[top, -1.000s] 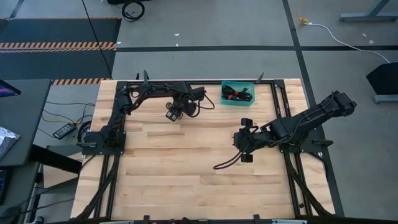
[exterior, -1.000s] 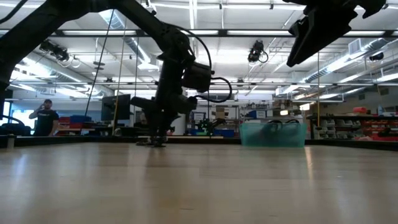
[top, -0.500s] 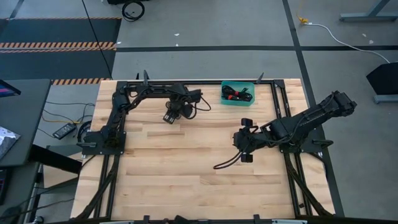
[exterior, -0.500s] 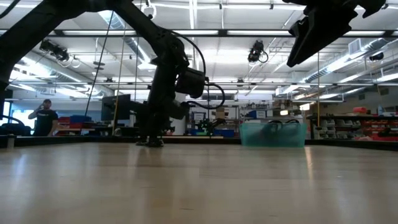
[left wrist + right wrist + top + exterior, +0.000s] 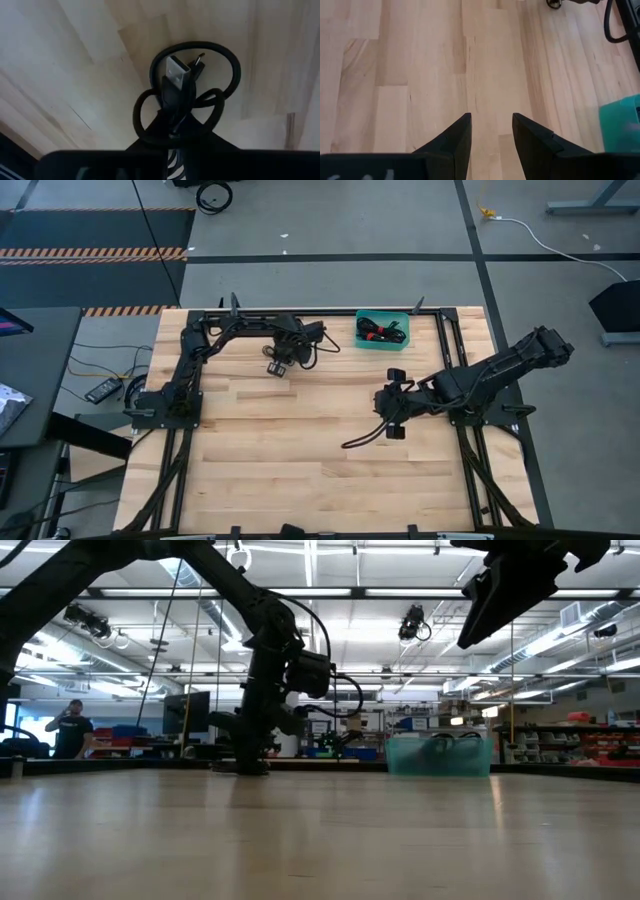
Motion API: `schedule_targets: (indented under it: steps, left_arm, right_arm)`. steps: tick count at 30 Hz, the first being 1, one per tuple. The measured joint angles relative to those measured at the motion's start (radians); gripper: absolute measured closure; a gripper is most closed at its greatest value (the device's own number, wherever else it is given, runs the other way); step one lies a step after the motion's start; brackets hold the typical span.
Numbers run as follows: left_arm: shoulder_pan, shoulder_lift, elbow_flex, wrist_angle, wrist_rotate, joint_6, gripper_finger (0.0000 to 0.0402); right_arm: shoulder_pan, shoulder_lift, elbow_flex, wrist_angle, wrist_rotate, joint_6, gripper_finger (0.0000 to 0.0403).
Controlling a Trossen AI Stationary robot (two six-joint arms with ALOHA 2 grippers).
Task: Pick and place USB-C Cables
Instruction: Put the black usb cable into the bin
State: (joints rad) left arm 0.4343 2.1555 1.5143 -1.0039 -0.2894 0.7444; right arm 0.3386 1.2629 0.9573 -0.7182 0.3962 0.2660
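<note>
Two black jointed arms (image 5: 215, 335) w/ looping black cables.

Even overhead light, backlit silhouetted arms in low view, blurred wrist foregrounds.

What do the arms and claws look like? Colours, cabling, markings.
Both arms are dark, nearly black, with jointed segments and exposed black cable loops. The right claw has two dark wedge-shaped fingers tapering to the tips. The left claw is equally dark, with white stripes low on its body.
</note>
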Motion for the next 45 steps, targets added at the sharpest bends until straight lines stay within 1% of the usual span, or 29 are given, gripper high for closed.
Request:
schedule_targets:
  steps: [3,6,9,13,15,17,20,22,26,28,31,35,37,40,45]
  left_arm:
    - [0.000,0.001,0.001,-0.001,0.000,-0.001,0.0377]
    - [0.000,0.007,0.032,-0.031,-0.012,-0.003,0.0377]
    - [0.000,0.016,0.104,-0.032,-0.023,-0.006,0.0377]
    - [0.000,0.011,0.249,-0.047,-0.012,-0.028,0.0377]
    - [-0.003,0.011,0.319,-0.036,0.013,-0.032,0.0377]
    - [-0.005,0.011,0.390,0.020,0.044,-0.052,0.0377]
    - [-0.006,0.010,0.486,0.115,0.162,-0.094,0.0377]
    - [-0.008,0.007,0.519,0.214,0.249,-0.124,0.0377]
    - [-0.011,0.006,0.520,0.407,0.386,-0.132,0.0377]
    - [-0.012,0.006,0.496,0.507,0.416,-0.131,0.0377]
    - [-0.011,0.007,0.458,0.613,0.427,-0.138,0.0370]
    - [0.002,0.008,0.398,0.798,0.527,-0.209,0.0369]
    - [0.003,0.024,0.370,0.891,0.543,-0.240,0.0372]
    - [0.002,0.056,0.359,0.959,0.545,-0.245,0.0372]
    - [0.000,0.087,0.363,0.965,0.545,-0.263,0.0364]
  right_arm:
    - [0.000,0.000,0.000,0.000,0.000,-0.005,0.0254]
    - [0.000,0.000,0.000,0.000,0.000,-0.007,0.0254]
    - [0.000,0.000,0.000,0.000,0.000,-0.019,0.0254]
    - [0.000,0.000,0.000,-0.001,-0.001,-0.026,0.0254]
    - [0.000,0.000,0.006,-0.023,-0.003,-0.026,0.0254]
    - [0.000,0.000,0.024,-0.056,-0.003,-0.016,0.0254]
    - [0.001,0.000,0.049,-0.093,-0.005,0.022,0.0254]
    - [0.005,-0.001,0.062,-0.106,-0.013,0.047,0.0254]
    - [0.016,-0.001,0.065,-0.107,-0.084,0.056,0.0254]
    - [0.023,-0.001,0.065,-0.106,-0.116,0.057,0.0254]
    - [0.034,-0.001,0.065,-0.106,-0.128,0.071,0.0254]
    - [0.040,-0.001,0.065,-0.103,-0.129,0.060,0.0254]
    - [0.039,-0.001,0.065,-0.090,-0.129,0.049,0.0254]
    - [0.039,-0.001,0.065,-0.072,-0.129,0.043,0.0254]
    - [0.039,0.000,0.065,-0.057,-0.129,0.018,0.0254]
